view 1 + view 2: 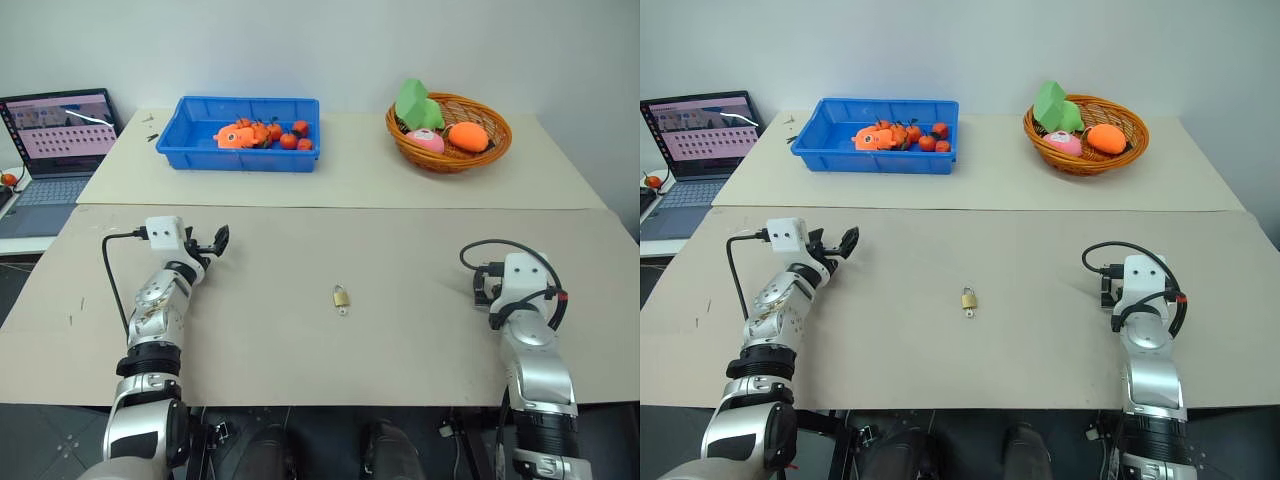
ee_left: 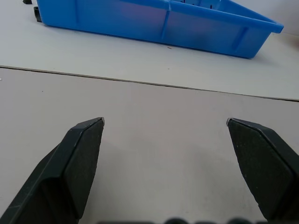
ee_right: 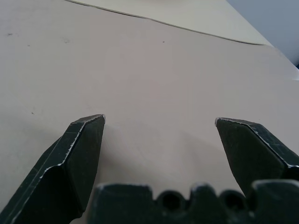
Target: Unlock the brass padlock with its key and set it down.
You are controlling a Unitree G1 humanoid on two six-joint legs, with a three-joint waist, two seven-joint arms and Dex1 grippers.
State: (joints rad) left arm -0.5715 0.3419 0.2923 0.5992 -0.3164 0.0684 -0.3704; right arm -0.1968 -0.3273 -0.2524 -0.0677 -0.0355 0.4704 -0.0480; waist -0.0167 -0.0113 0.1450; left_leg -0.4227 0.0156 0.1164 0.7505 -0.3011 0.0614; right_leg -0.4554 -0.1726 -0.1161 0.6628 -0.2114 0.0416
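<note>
Left eye view: one brass padlock (image 1: 341, 296), one key (image 1: 343, 310) attached.

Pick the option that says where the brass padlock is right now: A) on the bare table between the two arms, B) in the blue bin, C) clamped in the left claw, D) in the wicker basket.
A: the brass padlock lies on the table, with nothing touching it, about midway between the left claw and the right claw, both open and empty.
</note>
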